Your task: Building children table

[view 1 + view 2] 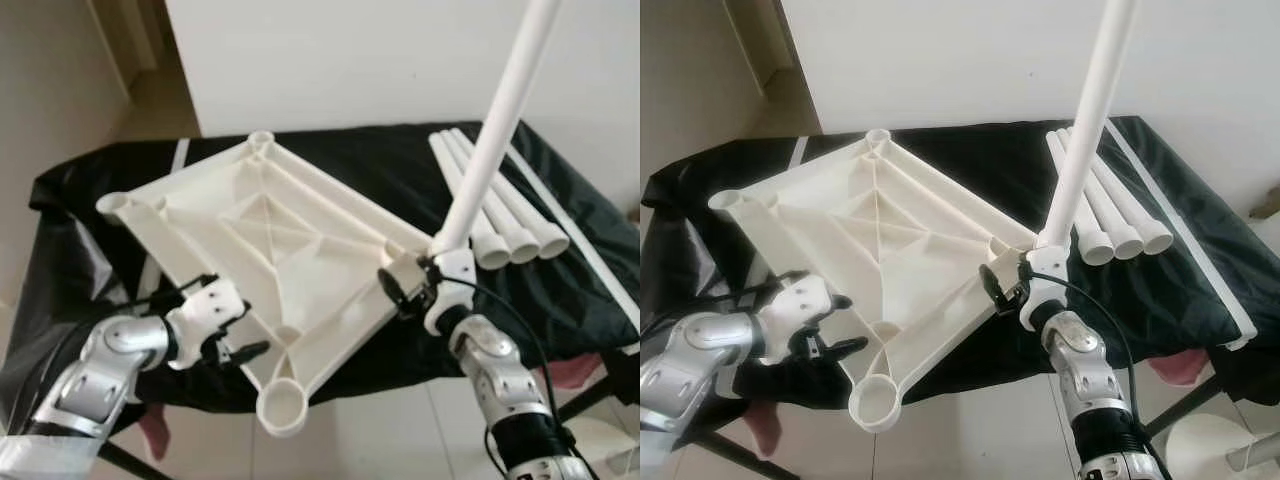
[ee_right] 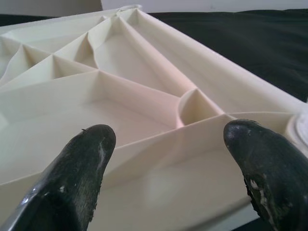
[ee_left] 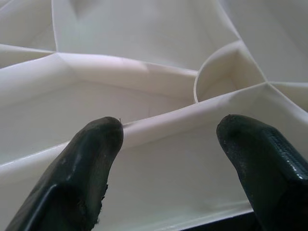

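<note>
Black cloth is covering the worktop (image 1: 560, 200), where the tabletop (image 1: 270, 240) is lying upside-down, sockets exposed for legs. Left pincer (image 1: 243, 335) is hovering wide at its near edge; right pincer (image 2: 173, 159) is gaping too, beside an upright leg (image 1: 495, 130).

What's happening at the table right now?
A white tabletop lies upside down on a black-covered table. One white leg stands in its right corner socket, beside the right gripper, whose fingers are open. The left gripper, also open, sits at the near edge. Three more legs lie waiting.
</note>
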`<state>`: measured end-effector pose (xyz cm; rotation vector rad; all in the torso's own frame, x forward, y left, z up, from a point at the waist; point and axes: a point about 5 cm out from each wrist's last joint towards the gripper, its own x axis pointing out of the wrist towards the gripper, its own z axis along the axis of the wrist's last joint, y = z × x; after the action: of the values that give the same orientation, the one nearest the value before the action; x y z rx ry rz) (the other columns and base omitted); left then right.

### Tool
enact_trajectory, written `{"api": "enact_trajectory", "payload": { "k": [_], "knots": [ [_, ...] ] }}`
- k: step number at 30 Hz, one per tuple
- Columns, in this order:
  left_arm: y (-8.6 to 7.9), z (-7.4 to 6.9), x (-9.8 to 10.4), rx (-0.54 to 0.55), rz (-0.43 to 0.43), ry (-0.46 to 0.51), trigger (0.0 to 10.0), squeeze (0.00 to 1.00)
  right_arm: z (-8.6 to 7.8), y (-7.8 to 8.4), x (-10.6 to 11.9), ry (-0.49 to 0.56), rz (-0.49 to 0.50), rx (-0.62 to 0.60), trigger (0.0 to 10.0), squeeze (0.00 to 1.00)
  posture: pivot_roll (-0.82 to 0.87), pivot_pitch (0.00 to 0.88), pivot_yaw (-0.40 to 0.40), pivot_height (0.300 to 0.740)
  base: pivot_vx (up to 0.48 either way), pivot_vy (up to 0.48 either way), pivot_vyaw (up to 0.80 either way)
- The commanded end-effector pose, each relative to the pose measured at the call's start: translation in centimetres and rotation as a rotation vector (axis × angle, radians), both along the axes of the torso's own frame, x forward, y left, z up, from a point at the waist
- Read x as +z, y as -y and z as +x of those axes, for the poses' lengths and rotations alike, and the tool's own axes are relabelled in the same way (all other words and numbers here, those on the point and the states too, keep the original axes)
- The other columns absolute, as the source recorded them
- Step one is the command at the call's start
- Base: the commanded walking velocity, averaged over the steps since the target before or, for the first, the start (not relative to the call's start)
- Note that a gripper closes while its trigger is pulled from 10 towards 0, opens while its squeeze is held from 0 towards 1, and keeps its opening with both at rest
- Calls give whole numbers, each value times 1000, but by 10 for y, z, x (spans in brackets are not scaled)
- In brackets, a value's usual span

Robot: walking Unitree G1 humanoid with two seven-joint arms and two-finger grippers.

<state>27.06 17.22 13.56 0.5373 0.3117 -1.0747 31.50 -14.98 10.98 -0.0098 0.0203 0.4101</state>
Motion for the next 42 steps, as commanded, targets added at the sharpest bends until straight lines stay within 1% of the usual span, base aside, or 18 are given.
{"api": "enact_trajectory", "payload": {
  "k": [1, 4, 5, 7, 9, 11, 13, 15, 17, 19, 22, 24, 26, 27, 29, 32, 38, 42],
  "knots": [
    [15, -3, -1, -37, -37, -8, 10000, 0, -2, -9, -13, -54, -32, 64, 10000, 0, -24, 38, -11, 740, 0, 0, 0],
    [24, -3, 2, -33, -81, 6, 10000, 0, 0, -16, -16, -61, -42, 105, 10000, 0, -17, 43, -14, 740, 0, 0, 0],
    [24, -3, 2, -33, -81, 6, 10000, 0, 0, -16, -16, -61, -42, 105, 10000, 0, -17, 43, -14, 740, 0, 0, 0],
    [29, -2, 7, -17, -119, 25, 10000, 0, 4, -23, -11, -40, -16, 121, 10000, 0, -11, 45, -16, 740, 0, 0, 0],
    [27, 0, 8, 3, -112, 38, 10000, 0, 6, -25, -2, 1, 15, 106, 10000, 0, -5, 46, -22, 740, 0, 0, 0],
    [19, 1, 8, 22, -88, 46, 10000, 0, 6, -19, 10, 66, 52, 54, 10000, 0, -3, 47, -26, 740, 0, 0, 0],
    [17, 2, 8, 28, -81, 48, 10000, 0, 7, -17, 13, 86, 61, 33, 10000, 0, -2, 47, -28, 740, 0, 0, 0],
    [12, 3, 10, 42, -69, 60, 10000, 0, 5, -6, 19, 137, 80, -60, 10000, 0, -4, 46, -34, 740, 0, 0, 0],
    [8, 7, 12, 62, -65, 73, 10000, 0, 0, 4, 23, 191, 63, -148, 10000, 0, -5, 45, -34, 740, 0, 0, 0],
    [6, 9, 15, 65, -64, 86, 10000, 0, -7, 13, 21, 204, 58, -237, 10000, 0, -11, 44, -36, 740, 0, 0, 0],
    [5, 13, 17, 63, -64, 102, 10000, 0, -13, 22, 16, 189, 69, -337, 10000, 0, -15, 42, -35, 740, 0, 0, 0],
    [5, 13, 17, 63, -64, 102, 10000, 0, -13, 22, 16, 189, 69, -337, 10000, 0, -15, 42, -35, 740, 0, 0, 0],
    [5, 15, 19, 59, -56, 111, 10000, 0, -19, 28, 10, 170, 69, -400, 10000, 0, -22, 41, -31, 740, 0, 0, 0],
    [5, 15, 19, 59, -56, 111, 10000, 0, -19, 28, 10, 170, 69, -400, 10000, 0, -22, 41, -31, 740, 0, 0, 0],
    [3, 18, 22, 48, -43, 116, 10000, 0, -26, 33, 1, 135, 47, -468, 10000, 0, -32, 42, -21, 740, 0, 0, 0],
    [2, 18, 23, 25, -25, 120, 10000, 0, -29, 39, -6, 99, 40, -553, 10000, 0, -34, 41, -18, 740, 0, 0, 0],
    [-2, 18, 24, 21, -20, 116, 10000, 0, -32, 38, -19, 19, 48, -602, 10000, 0, -30, 40, -16, 740, 0, 0, 0],
    [-6, 16, 23, 29, -10, 103, 10000, 0, -30, 40, -25, -27, 60, -627, 10000, 0, -25, 39, -18, 740, 0, 0, 0]
  ]
}}
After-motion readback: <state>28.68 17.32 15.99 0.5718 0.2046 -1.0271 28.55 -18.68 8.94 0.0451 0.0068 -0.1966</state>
